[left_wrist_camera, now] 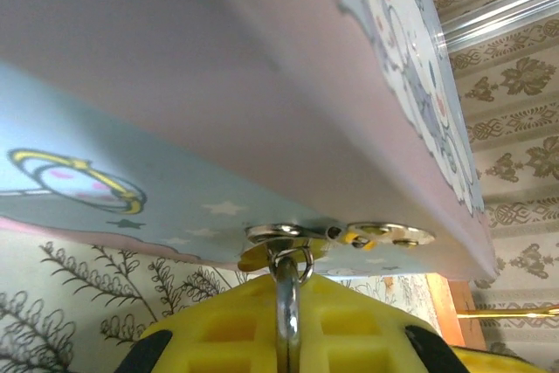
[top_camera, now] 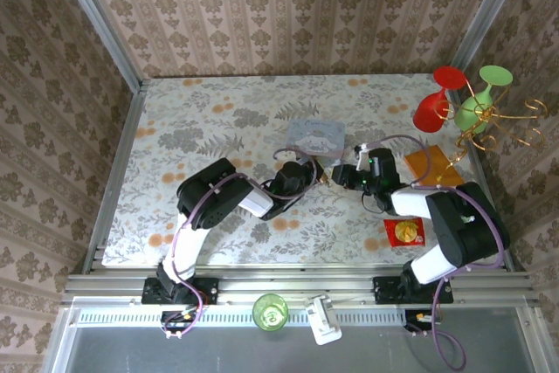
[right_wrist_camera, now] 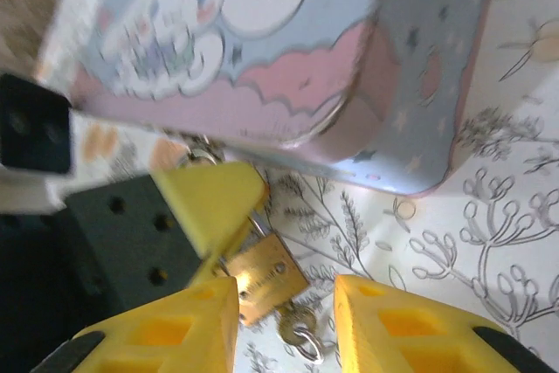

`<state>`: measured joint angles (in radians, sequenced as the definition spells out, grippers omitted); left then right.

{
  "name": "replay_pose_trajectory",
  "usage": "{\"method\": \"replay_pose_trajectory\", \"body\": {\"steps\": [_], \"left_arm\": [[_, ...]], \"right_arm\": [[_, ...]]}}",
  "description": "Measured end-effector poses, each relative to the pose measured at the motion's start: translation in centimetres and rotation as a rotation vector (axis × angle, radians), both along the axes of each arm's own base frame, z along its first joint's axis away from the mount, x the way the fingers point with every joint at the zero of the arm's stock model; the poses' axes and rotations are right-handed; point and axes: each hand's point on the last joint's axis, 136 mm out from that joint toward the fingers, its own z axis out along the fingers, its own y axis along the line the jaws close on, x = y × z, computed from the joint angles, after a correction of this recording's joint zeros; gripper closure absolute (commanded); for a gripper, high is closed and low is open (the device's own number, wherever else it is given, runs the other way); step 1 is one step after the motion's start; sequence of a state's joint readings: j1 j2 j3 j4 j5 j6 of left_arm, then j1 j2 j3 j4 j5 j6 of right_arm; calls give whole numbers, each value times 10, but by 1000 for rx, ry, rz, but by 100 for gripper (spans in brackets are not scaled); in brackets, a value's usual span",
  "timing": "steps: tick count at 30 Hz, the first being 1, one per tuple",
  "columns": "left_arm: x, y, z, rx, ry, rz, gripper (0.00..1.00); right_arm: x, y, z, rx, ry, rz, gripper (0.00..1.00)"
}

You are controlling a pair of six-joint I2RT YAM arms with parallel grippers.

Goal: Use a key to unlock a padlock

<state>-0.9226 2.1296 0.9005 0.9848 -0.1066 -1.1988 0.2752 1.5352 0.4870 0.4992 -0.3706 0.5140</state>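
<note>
My left hand [left_wrist_camera: 286, 307] grips the padlock [right_wrist_camera: 262, 279], by its shackle I think; my right hand [right_wrist_camera: 284, 303] stands open just short of it.

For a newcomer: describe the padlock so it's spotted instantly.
Find the pale blue picture tin mid-table. At its near edge sits a small brass-gold metal padlock with a silvery shackle. Far smaller than the tin, it is plain brass, not painted.
</note>
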Motion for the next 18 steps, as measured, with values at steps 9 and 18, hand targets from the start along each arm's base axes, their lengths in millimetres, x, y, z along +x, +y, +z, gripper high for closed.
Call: {"method": "replay_pose_trajectory", "body": {"steps": [9,18], "left_arm": [[-1,21,2,-45,54,-9,97],[-1,29,3,-66,87,-22,97]], "right_arm": [[-19,21,-16,-168,-4,92,64],[-31,44,-17,-286,-43,222,60]]}}
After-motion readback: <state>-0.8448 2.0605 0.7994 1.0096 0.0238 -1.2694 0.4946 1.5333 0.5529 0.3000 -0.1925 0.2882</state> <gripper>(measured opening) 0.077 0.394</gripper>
